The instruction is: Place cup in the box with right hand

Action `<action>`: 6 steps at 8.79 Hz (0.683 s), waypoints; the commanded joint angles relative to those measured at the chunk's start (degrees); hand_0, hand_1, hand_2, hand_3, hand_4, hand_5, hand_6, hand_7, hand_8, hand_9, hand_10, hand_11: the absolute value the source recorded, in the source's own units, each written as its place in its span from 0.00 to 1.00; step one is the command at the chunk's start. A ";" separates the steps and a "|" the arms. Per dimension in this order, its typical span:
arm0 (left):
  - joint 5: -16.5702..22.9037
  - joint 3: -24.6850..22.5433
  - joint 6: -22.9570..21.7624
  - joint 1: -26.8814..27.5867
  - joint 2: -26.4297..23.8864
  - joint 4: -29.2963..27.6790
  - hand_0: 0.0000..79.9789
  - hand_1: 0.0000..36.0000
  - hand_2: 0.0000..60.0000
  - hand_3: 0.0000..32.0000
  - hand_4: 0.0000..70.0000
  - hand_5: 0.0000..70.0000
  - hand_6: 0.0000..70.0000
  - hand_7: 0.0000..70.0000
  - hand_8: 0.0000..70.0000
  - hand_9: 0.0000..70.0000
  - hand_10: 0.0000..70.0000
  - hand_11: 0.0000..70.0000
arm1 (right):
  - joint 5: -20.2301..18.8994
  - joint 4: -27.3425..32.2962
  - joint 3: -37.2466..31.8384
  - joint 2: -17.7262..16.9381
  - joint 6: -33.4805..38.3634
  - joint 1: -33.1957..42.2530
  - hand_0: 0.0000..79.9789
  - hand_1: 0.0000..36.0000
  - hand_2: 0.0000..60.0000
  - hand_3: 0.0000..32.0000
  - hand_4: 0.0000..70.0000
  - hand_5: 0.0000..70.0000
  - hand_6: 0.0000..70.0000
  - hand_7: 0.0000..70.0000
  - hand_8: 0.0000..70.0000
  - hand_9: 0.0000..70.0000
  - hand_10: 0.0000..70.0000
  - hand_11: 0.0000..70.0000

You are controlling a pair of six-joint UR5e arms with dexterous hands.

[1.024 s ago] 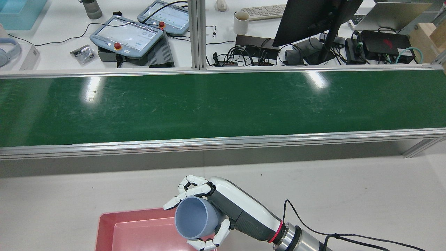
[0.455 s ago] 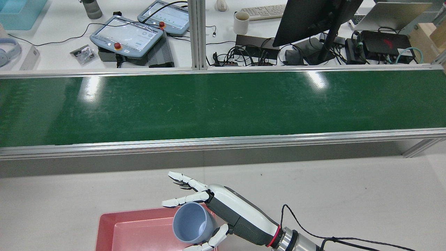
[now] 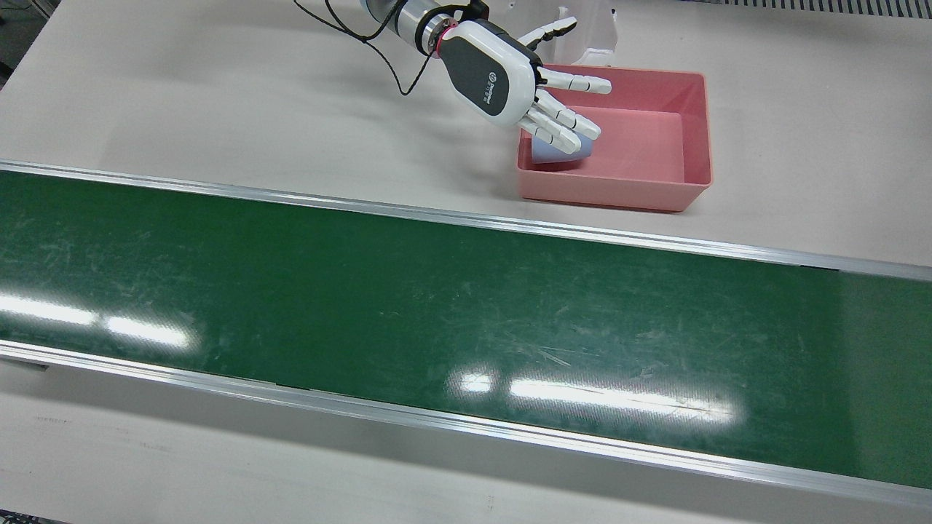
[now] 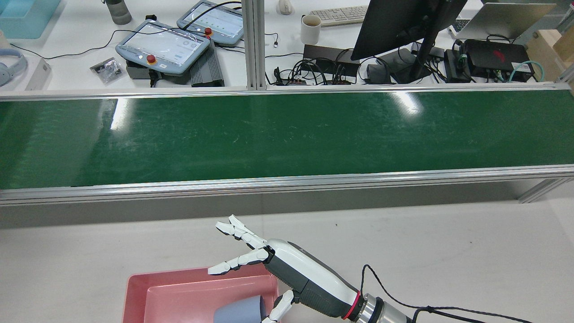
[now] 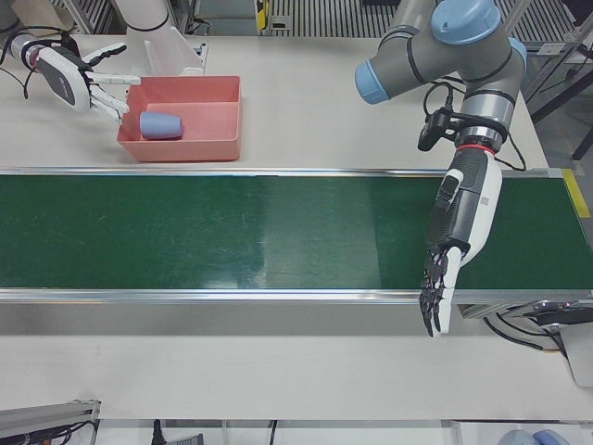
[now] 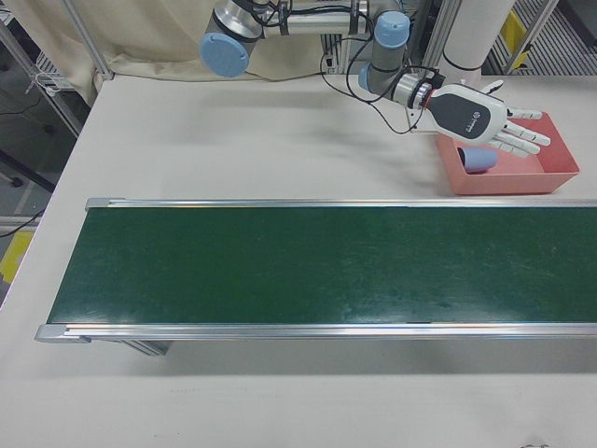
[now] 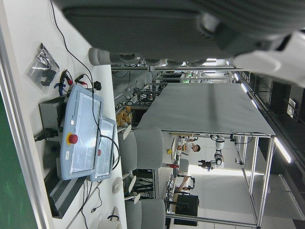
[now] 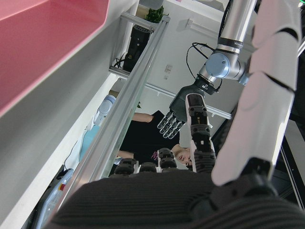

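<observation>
Rear view, near to far: cup (image 4: 237, 310) now lies on its side inside the box (image 4: 134, 287), released a moment ago. Right hand (image 4: 287, 269), at its 2 o'clock, has fingers (image 4: 235, 229) spread, empty. Placement judged complete. Left hand (image 5: 459, 222) idle, fingers extended.

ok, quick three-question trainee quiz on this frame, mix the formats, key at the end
1. True or false: the right hand is shut on the blue cup.
2. Where is the cup? A) on the green conveyor belt B) lying on its side in the pink box C) upright on the table beside the box
3. Fill in: the left hand is held nearly level, fingers forward, over the ____.

Key: 1 false, the fingers are spread and hold nothing. 2 B. 3 belt.
</observation>
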 commanded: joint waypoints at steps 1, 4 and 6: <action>0.06 -0.08 0.00 0.00 0.00 0.00 0.00 0.00 0.00 0.00 0.00 0.00 0.00 0.00 0.00 0.00 0.00 0.00 | 0.08 -0.74 8.09 -5.22 0.88 11.27 0.64 0.44 0.17 0.00 0.17 0.08 0.08 0.28 0.00 0.03 0.05 0.11; -0.03 -0.08 0.00 0.00 0.00 0.00 0.00 0.00 0.00 0.00 0.00 0.00 0.00 0.00 0.00 0.00 0.00 0.00 | -0.09 -3.19 4.54 -13.04 14.98 29.64 0.65 0.44 0.20 0.00 0.23 0.11 0.21 0.84 0.19 0.41 0.18 0.30; -0.03 -0.08 0.00 0.00 0.00 0.00 0.00 0.00 0.00 0.00 0.00 0.00 0.00 0.00 0.00 0.00 0.00 0.00 | -1.23 -4.17 -7.55 -13.41 29.82 40.72 0.65 0.42 0.20 0.00 0.30 0.11 0.21 0.83 0.19 0.40 0.21 0.33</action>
